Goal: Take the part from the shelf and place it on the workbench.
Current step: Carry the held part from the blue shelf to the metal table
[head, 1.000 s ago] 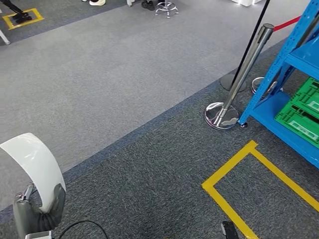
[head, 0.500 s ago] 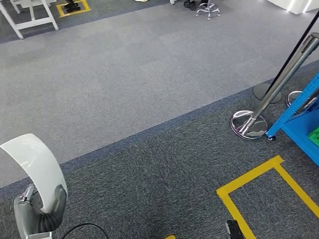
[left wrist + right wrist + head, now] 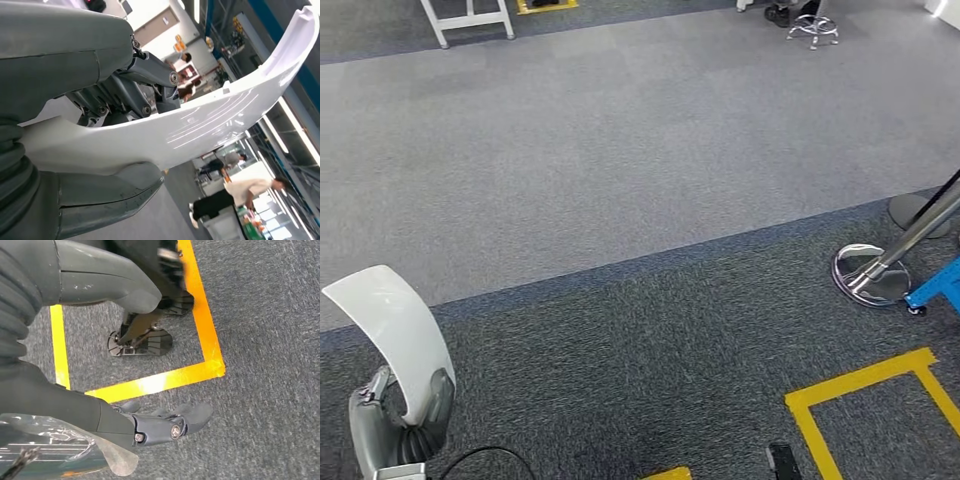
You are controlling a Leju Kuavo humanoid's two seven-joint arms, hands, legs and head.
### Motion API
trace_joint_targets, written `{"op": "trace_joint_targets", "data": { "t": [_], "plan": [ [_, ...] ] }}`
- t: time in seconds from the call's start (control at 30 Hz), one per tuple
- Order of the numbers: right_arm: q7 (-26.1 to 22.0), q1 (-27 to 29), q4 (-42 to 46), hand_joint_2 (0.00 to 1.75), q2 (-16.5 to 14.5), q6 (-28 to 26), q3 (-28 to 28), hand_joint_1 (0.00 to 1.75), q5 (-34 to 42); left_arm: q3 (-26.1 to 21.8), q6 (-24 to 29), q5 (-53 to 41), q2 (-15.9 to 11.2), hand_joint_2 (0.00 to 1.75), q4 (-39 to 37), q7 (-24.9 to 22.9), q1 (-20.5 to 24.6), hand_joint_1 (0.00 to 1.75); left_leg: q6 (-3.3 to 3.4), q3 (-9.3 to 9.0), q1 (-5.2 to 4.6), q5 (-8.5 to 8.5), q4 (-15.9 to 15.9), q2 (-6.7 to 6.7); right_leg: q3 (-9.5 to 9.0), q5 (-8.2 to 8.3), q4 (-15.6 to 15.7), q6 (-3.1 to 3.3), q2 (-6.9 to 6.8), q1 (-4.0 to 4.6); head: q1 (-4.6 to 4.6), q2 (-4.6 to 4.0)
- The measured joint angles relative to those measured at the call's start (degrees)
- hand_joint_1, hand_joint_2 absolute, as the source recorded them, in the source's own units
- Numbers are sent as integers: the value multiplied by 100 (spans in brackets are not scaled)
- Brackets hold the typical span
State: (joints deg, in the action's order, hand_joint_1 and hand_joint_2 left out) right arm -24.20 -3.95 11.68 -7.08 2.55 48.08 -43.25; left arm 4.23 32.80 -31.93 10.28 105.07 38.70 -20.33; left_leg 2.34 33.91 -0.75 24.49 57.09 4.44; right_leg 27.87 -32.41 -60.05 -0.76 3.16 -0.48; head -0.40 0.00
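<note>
The left hand (image 3: 399, 425) sits low in the head view's near-left corner and grips a curved white part (image 3: 395, 335), a glossy arched panel that rises from the grip and bends over to the left. In the left wrist view the same hand (image 3: 113, 100) clamps that panel (image 3: 211, 117) between the thick grey thumb underneath and the darker fingers (image 3: 151, 70) on top, and the panel's free end sweeps well away from the hand. The part is therefore carried in the air above the grey carpet (image 3: 622, 150), not resting on any surface. The right hand (image 3: 162, 427) hangs over the carpet with its dark fingers extended and apart from the thumb, holding nothing. Beneath it lies a rectangle of yellow floor tape (image 3: 205, 340); another yellow tape outline (image 3: 863, 385) shows at the near right in the head view. Further right stands a chrome barrier post (image 3: 916, 235) on its round polished base, just beside the foot of a blue shelf frame (image 3: 935, 290). At the far edge of the floor are white table legs (image 3: 467, 20) and a stool base (image 3: 814, 25).
</note>
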Motion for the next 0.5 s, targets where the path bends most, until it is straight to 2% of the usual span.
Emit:
{"op": "trace_joint_targets", "data": {
  "t": [0.03, 0.07, 0.13, 0.17, 0.2, 0.23, 0.27, 0.3, 0.33, 0.37, 0.4, 0.43, 0.5],
  "plan": [
    [-1, -1, 1, 175, 3, 0, 4, 0, 0, 2, 0, 1, -1, 175, 0, -1, 3, 175, -26, 34, -5, -38, 11, 61, -137, 56, 268, 13, 108, 6, 2, 0],
    [-1, -2, 2, 175, 6, -1, 8, 0, 0, 4, 0, 2, -2, 175, 0, -1, 4, 175, -58, 68, -6, -79, 19, 120, -194, 65, 403, 15, 164, 9, -2, 0],
    [-1, -1, 1, 175, -4, 0, 13, 0, -1, 5, 1, 4, -4, 175, 0, -2, -4, 175, -125, 125, 0, -144, 31, 227, -150, 98, 452, 20, 44, 4, 1, 0],
    [-1, -4, 0, 175, -14, -1, 15, 0, -1, 4, 2, 5, -5, 175, 0, -2, -11, 175, -152, 162, 2, -103, 73, 190, -125, 131, 462, 44, -35, -4, -3, 0],
    [-2, -4, -1, 175, -22, -1, 17, 0, -2, 3, 2, 6, -6, 175, 0, -3, -14, 175, -176, 218, 7, 29, 191, 93, -98, 169, 476, 76, -119, -12, -12, 0],
    [-3, 0, -1, 175, -31, -3, 21, 0, -2, 3, 3, 6, -7, 175, 0, -4, -12, 175, -199, 299, 19, 250, 421, -51, -62, 206, 485, 103, -211, -19, -23, 0],
    [-2, 9, -1, 175, -28, -5, 25, 0, -2, 3, 3, 7, -7, 175, 0, -5, -10, 175, -232, 404, 35, 529, 755, -199, -22, 235, 485, 118, -305, -10, -33, 0],
    [-2, 20, -1, 175, -26, -8, 28, 0, -2, 3, 3, 7, -7, 175, 0, -6, -9, 175, -269, 499, 64, 772, 1132, -288, 21, 263, 482, 124, -406, -3, -41, 0],
    [-1, 28, -1, 175, -25, -10, 30, 0, -2, 3, 3, 9, -8, 175, -1, -7, -11, 175, -306, 554, 95, 919, 1448, -335, 64, 292, 479, 117, -505, 2, -42, 0],
    [0, 30, -1, 175, -23, -10, 31, 0, -2, 2, 3, 11, -9, 175, -1, -8, -14, 175, -339, 536, 126, 946, 1615, -361, 100, 320, 474, 105, -598, 2, -42, 0],
    [1, 26, -1, 175, -22, -10, 31, 0, -3, 2, 3, 13, -10, 175, -2, -9, -17, 175, -366, 417, 155, 860, 1559, -385, 127, 346, 465, 89, -684, 0, -43, 0],
    [1, 19, -1, 175, -22, -9, 31, 0, -4, 2, 3, 15, -11, 175, -2, -10, -17, 175, -386, 194, 179, 710, 1278, -430, 147, 366, 449, 70, -762, -4, -43, 0],
    [0, 9, -1, 175, -21, -8, 31, 0, -4, 3, 2, 15, -12, 175, -2, -11, -13, 175, -389, -322, 181, 501, 465, -681, 187, 393, 404, 27, -903, -1, -42, 0]
  ]
}}
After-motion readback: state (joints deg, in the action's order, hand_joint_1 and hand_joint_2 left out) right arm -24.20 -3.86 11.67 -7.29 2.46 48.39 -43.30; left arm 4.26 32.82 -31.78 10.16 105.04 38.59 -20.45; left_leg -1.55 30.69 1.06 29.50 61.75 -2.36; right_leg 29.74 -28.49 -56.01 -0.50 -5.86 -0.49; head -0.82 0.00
